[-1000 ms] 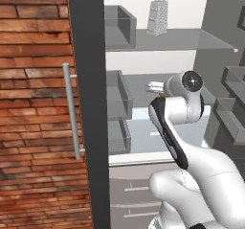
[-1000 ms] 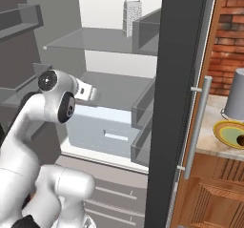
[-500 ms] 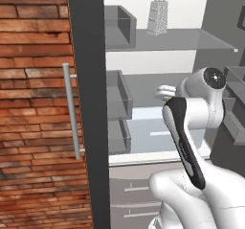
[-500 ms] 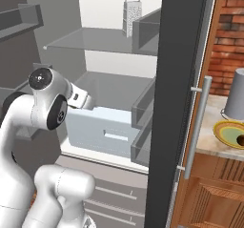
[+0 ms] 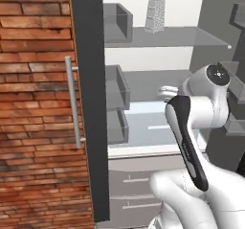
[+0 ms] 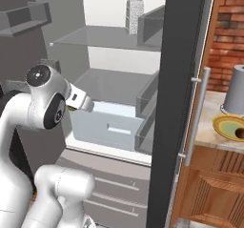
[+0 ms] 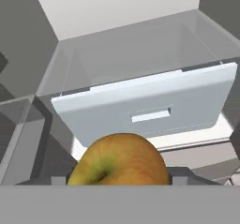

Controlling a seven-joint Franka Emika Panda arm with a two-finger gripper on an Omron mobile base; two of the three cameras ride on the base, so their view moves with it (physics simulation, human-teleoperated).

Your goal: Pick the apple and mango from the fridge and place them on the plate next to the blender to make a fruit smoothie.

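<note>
A yellow-green fruit blushed with orange, with a stem dimple, sits at the bottom of the hand view; it looks like the apple (image 7: 119, 162). My gripper (image 7: 120, 180) is shut on it, with dark finger parts showing on either side. The hand (image 6: 80, 103) hangs in front of the open fridge (image 6: 109, 41), just outside its pale drawer (image 7: 150, 108), and a yellow sliver of fruit shows beside it. The gripper (image 5: 163, 92) points into the fridge. The yellow plate (image 6: 224, 125) lies on the counter at the right. The mango and the blender are out of view.
The dark fridge door (image 6: 178, 103) with its silver handle (image 6: 194, 117) stands between the arm and the counter. A metal grater (image 5: 155, 11) stands on the upper glass shelf. A grey upright cylinder (image 6: 237, 89) stands behind the plate. A brick wall (image 5: 33, 103) is at the left.
The arm has swung back out of the fridge, and the hand has drawn away from the shelf with the fruit still in its grasp.
</note>
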